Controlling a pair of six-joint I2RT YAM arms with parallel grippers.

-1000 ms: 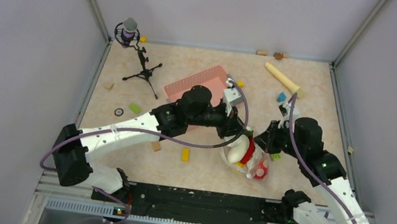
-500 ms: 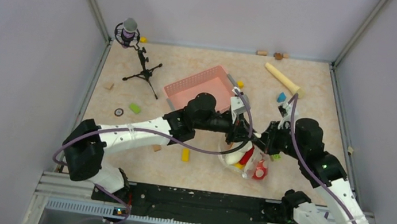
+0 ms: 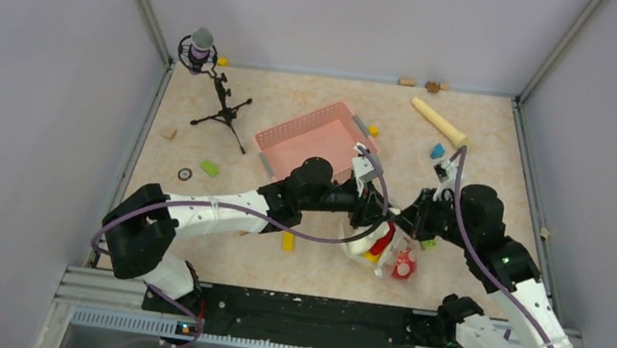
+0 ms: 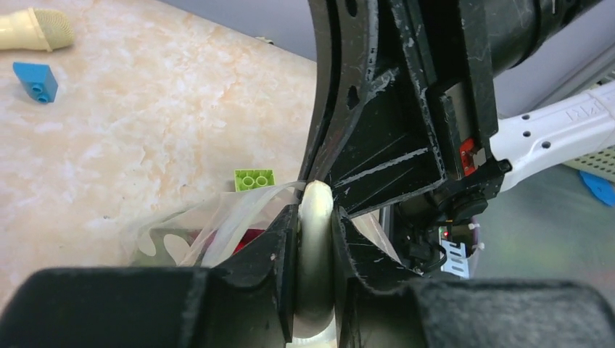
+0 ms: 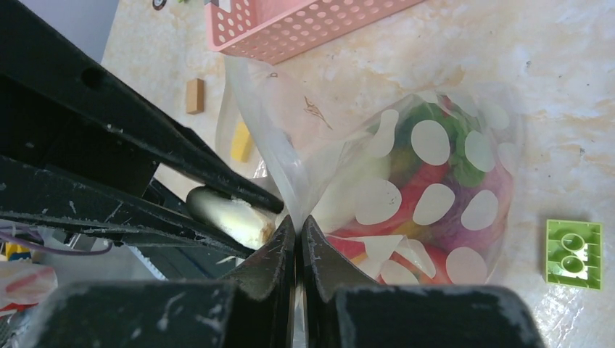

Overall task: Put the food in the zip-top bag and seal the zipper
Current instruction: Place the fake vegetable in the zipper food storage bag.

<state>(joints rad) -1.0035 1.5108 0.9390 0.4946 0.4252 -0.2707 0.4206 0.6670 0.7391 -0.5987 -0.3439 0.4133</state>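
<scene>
Near the table's middle, between the two wrists, lies the clear, crinkly plastic zip-top bag (image 3: 390,257) with pale round dots. It rests on the marbled beige table (image 3: 343,89) in front of the pink perforated plastic basket (image 3: 310,134). Red, green, yellow and purple toy food (image 5: 417,190) shows through its film. Right gripper (image 5: 297,235): fingers pinched together on the bag's upper film edge, holding it raised. Left gripper (image 4: 317,210): fingers clasp a cream-white rounded toy piece (image 4: 317,250) at the bag's mouth, its tip close against the right gripper's black finger; in the right wrist view the piece lies just beside the pinched film. Whether the zipper strip is pressed closed cannot be told. A lime-green studded brick (image 5: 574,254) lies near the bag, apart from it; a small yellow block (image 3: 288,241) lies to the bag's left
</scene>
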